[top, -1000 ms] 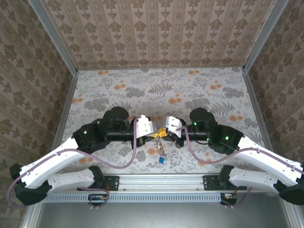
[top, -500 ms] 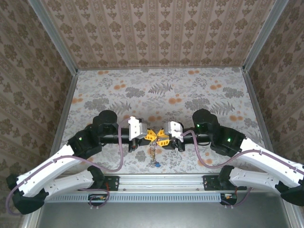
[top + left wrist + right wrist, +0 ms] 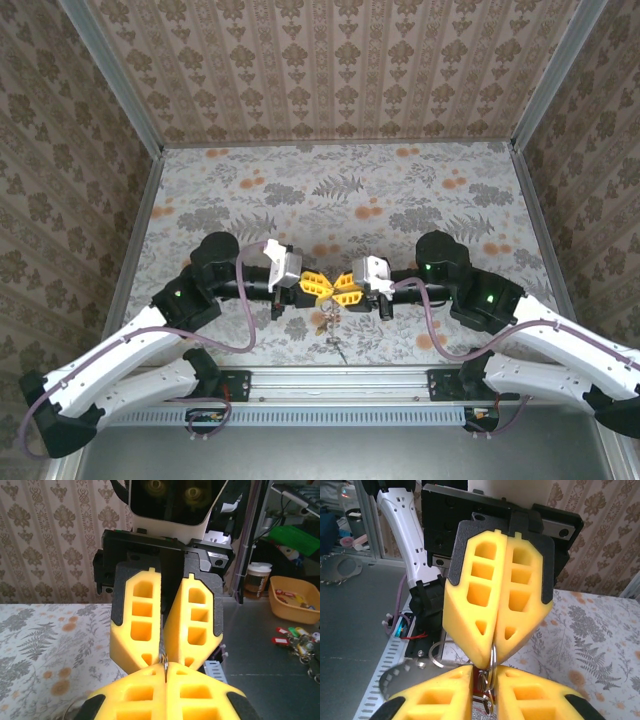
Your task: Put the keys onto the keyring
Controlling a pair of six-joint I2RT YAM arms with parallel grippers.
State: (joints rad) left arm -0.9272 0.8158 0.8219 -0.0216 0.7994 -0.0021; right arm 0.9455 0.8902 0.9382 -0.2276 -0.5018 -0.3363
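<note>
Two-handed, apparently mid-threading: pinches the keyring (image 3: 492, 661) tip to tip between left gripper (image 3: 321, 287) and right gripper (image 3: 341, 288), the left clenched on it, the right still closing, keys (image 3: 327, 320) dangling just beneath them; next, likely calls for working a key along the coil without slackening the left grip.

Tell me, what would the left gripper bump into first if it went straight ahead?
The right gripper. The left gripper points straight at it, tips almost meeting, with just the keyring between them.
</note>
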